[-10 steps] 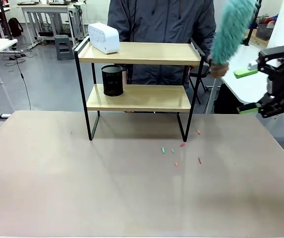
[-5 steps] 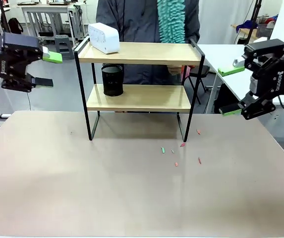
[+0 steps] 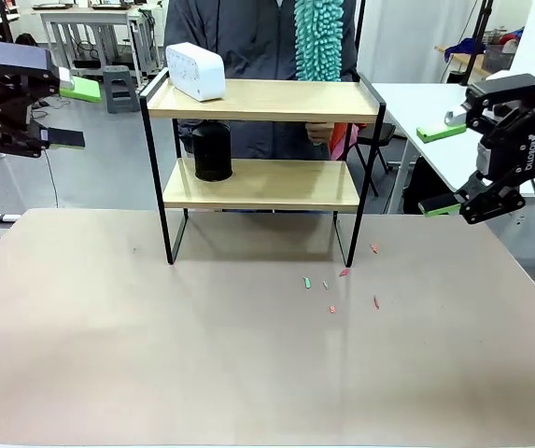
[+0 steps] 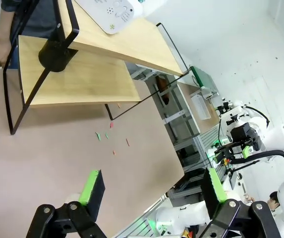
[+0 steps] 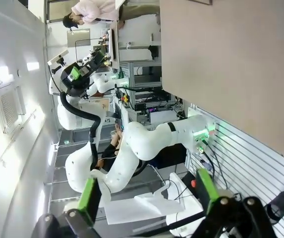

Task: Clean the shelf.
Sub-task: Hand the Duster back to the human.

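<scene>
I see the shelf (image 3: 260, 159) at the worktop's (image 3: 248, 355) far edge, open surface in front. Left gripper (image 3: 62, 112) and right gripper (image 3: 443, 171) hover off either side, fingers apart, holding nothing. Lower board carries a black cup (image 3: 212, 149), contents possibly none; top board a white box (image 3: 196, 70). Scraps (image 3: 340, 280) lie near the right leg.

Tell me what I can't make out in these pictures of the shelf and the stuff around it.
- Front view: the duster top is cut off by the top edge; the shelf top board hides its handle.
- Front view: the black cup is blurred; its contents can't be told.
- Front view: the scraps on the table are too small to identify.
- Left wrist view: the white box is cut off by the top edge.
</scene>
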